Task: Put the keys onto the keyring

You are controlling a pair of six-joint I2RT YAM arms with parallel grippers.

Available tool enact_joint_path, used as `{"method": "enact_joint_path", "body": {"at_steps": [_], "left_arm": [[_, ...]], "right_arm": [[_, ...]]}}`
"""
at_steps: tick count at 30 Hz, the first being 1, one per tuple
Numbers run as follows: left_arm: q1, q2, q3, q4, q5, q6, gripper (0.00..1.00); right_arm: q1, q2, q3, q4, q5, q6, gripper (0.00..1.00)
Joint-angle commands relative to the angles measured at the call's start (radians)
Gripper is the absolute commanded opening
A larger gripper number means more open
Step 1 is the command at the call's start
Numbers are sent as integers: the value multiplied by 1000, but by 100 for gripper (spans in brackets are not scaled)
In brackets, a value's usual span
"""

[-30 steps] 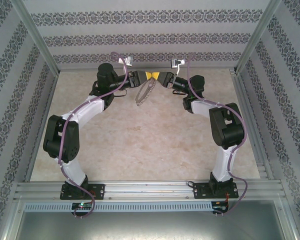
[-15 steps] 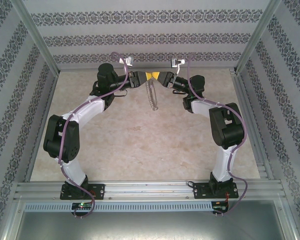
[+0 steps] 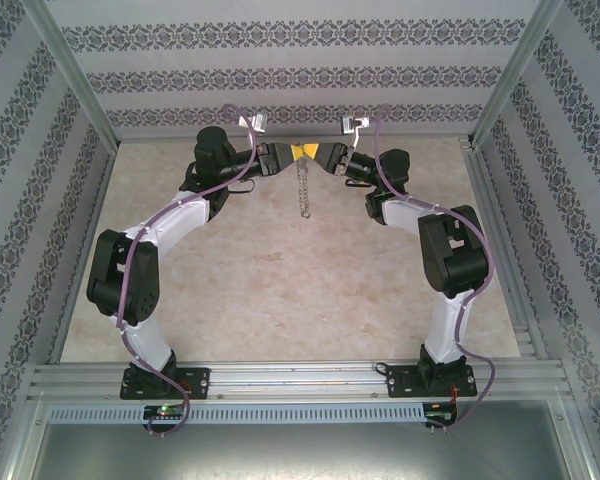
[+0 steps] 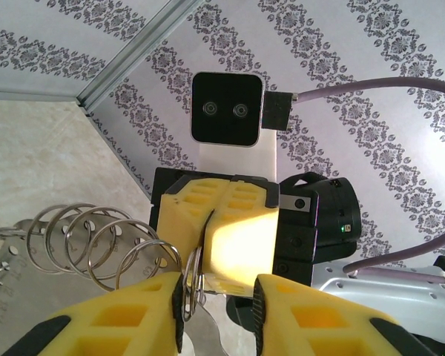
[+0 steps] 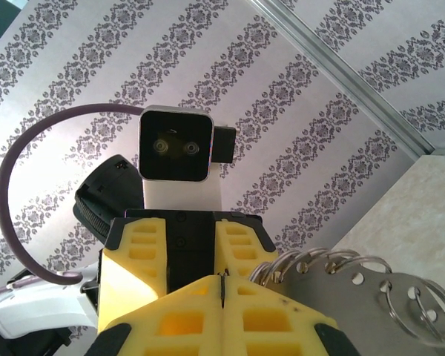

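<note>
Two robot arms are meeting tip to tip over the far middle of the table [image 3: 280, 290], just in front of the patterned back wall [image 3: 300, 75]. The right gripper [image 5: 222, 293] is pinching its yellow fingers fully together on the keyring [image 3: 303, 190], which is hanging straight down from that pinch, edge-on to the overhead camera. From the wrist cameras it is showing as a flat grey plate with punched holes, carrying a row of wire rings [image 4: 96, 241] along its edge. The left gripper [image 4: 219, 289] is facing the right one with its fingers [image 4: 133, 311] standing apart, one wire ring lying in the gap against one finger; whether that finger is pressing on it cannot be told.
</note>
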Motion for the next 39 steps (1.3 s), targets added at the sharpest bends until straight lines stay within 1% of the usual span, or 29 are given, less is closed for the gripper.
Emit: {"method": "enact_joint_path", "body": {"at_steps": [1,4,5,8,11,12,13,14,16,18,22,25,32,35,39], "left_arm": [[-14,13,27,13,12,37,26],[-14,15,27,15,11,44,21],[-13,15,27,14,12,46,17],[-14,15,29,14,12,51,11],[-14,19,27,23,19,57,0],[-14,17,24,29,20,62,0],[-14,16,20,44,23,64,0],[-15,16,14,66,25,61,0],[-15,19,1,141,43,44,0],[-14,23,-9,217,55,19,0],[-14,31,-25,360,75,-12,0],[-15,36,-25,415,79,-18,0],[-15,31,-13,366,89,73,0],[-15,16,-7,290,90,153,0],[-27,-17,12,95,72,320,0]], "right_arm": [[5,-3,28,40,-22,-1,0],[6,-10,25,24,-27,-16,0],[8,-13,23,21,-30,-21,0],[7,-21,22,14,-34,-24,0],[6,-35,17,12,-39,-25,0],[2,-44,11,9,-34,-28,0],[-8,-57,-1,3,-22,-31,12],[-16,-68,-13,1,-11,-35,21],[-38,-95,-45,-4,9,-42,35],[-61,-120,-78,-3,28,-48,42],[-92,-165,-154,-43,72,-96,44],[-88,-204,-219,-120,124,-190,44],[-22,-302,-310,-390,281,-486,46],[21,-357,-324,-514,352,-627,47],[67,-422,-334,-640,436,-778,49]]}}
